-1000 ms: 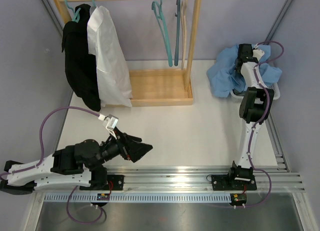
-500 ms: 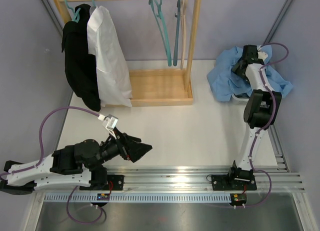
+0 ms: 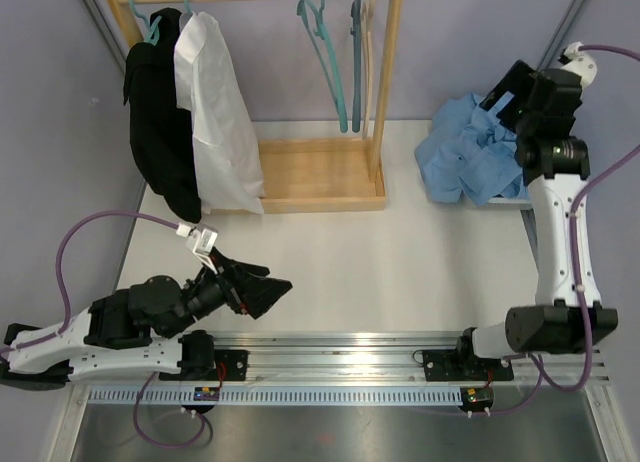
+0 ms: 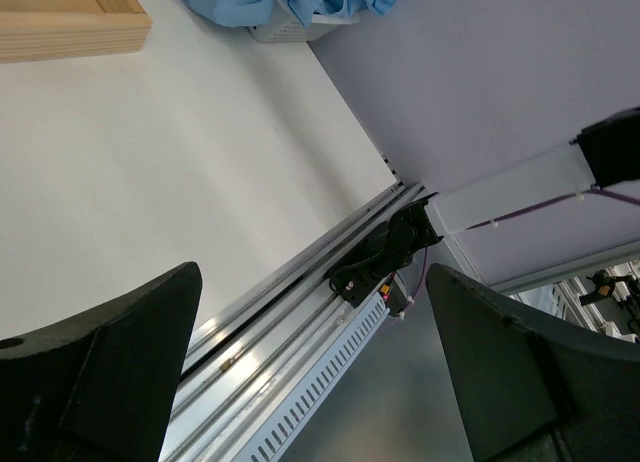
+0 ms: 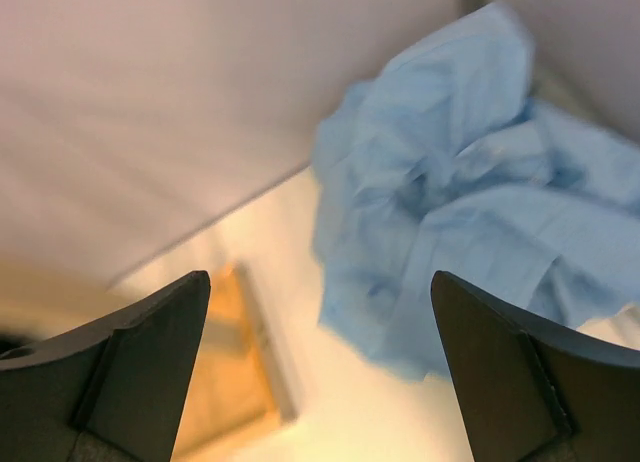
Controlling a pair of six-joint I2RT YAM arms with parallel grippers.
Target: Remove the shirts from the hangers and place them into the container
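The wooden rack [image 3: 322, 185] is still carrying 2 garments at its left end, the black shirt [image 3: 160, 122] and the white shirt [image 3: 218, 122]. The light blue shirt [image 3: 472, 162] is lying heaped over the white basket [image 4: 285, 27] at the table's far right, spilling past its rim. 3 empty hangers [image 3: 332, 72] are dangling at the rack's right end. The right gripper [image 5: 320, 382], pressed shut into that heap 1 second ago, is now rising clear with jaws wide and empty, so this shirt looks delivered. The left gripper [image 3: 265, 292] is waiting low, jaws spread, holding nothing.
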